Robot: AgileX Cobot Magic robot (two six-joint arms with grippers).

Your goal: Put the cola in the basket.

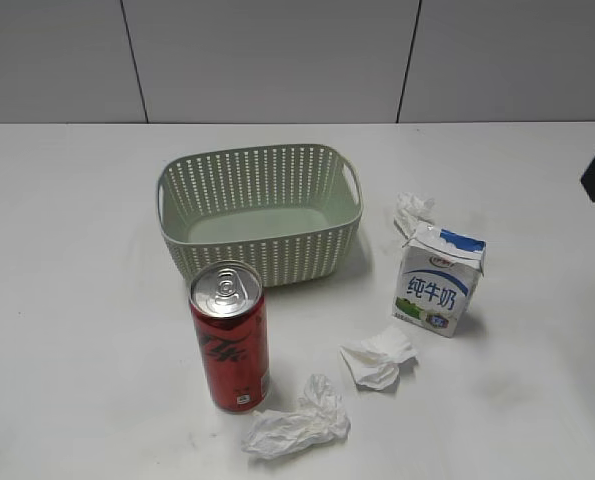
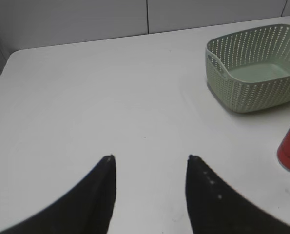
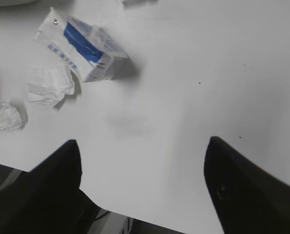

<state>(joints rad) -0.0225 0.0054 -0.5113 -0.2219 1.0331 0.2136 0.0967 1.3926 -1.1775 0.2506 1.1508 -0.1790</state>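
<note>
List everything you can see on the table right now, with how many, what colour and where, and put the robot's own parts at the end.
cola can: one, red with silver top, upright near the front of the table, in front of the basket's left corner.
basket: one, pale grey-green, perforated, centre of the table, nothing in it.
milk carton: one, white and blue, upright to the right of the basket.
crumpled tissues: three, white; one beside the can at the front, one between can and carton, one behind the carton.
table: one, white.
left claw: black, open, over bare table left of the basket.
right claw: black, open, over bare table near the carton.
</note>
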